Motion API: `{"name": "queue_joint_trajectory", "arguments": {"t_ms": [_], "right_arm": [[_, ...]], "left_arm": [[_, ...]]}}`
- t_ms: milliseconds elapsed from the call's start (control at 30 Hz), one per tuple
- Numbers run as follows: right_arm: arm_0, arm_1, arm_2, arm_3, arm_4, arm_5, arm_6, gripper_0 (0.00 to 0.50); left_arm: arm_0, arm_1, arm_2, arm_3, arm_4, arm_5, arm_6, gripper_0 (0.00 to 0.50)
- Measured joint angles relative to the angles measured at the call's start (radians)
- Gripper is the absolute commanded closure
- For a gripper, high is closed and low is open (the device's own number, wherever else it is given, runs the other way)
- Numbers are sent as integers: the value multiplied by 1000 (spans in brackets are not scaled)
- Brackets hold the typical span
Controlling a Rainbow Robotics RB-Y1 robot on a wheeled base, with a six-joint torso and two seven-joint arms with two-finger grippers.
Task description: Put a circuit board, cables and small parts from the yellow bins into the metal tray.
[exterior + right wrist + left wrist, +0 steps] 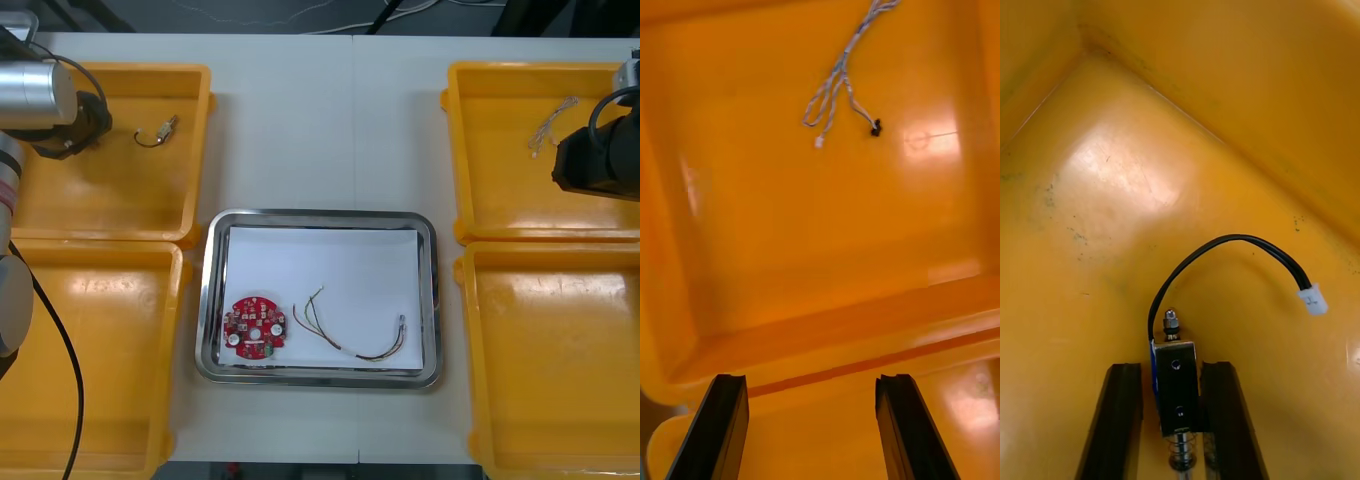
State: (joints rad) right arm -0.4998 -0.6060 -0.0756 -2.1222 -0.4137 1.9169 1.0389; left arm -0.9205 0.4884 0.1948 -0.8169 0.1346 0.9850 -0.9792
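The small metal part (1177,386), trailing its black cable (1217,247), lay near the far edge of the far left yellow bin (110,200), and my left pincer (1172,367) was closing on it. My right pincer (812,379) hung released over the near rim of the far right bin (490,190).

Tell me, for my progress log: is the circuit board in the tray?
In: the circuit board lies within the metal tray, beside a cable.

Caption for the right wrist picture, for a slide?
Open right fingers above the rim of a yellow bin, blue-and-white cable lying inside.
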Motion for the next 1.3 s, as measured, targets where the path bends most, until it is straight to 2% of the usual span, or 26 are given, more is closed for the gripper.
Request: {"name": "queue_joint_trajectory", "arguments": {"t_ms": [67, 100, 300, 467, 667, 800, 1000, 1300], "right_arm": [[0, 0, 0, 31, 21, 0, 0, 0], [0, 0, 0, 49, 34, 0, 0, 0], [-17, 0, 0, 145, 84, -3, 0, 0], [-46, 0, 0, 228, 99, -82, 1, 0], [-71, 0, 0, 319, 100, -208, 34, 0], [-90, 0, 0, 376, 107, -278, 52, 0], [-120, 4, 0, 483, 156, -407, 61, 0], [-191, 49, 0, 710, 218, -611, 75, 0]], "left_arm": [[0, 0, -5, 0, 0, 0, 0, 440], [0, 0, -6, 0, 0, 0, 0, 498], [0, 0, -10, 0, 0, 5, 0, 500], [-2, 0, -15, -10, 1, 57, 0, 500], [-1, 0, -15, -96, 14, 243, 0, 500], [16, 0, -15, -216, 31, 367, 0, 500], [48, 4, -15, -371, 83, 511, 0, 500], [125, 20, -15, -626, 149, 745, -1, 500]]}}
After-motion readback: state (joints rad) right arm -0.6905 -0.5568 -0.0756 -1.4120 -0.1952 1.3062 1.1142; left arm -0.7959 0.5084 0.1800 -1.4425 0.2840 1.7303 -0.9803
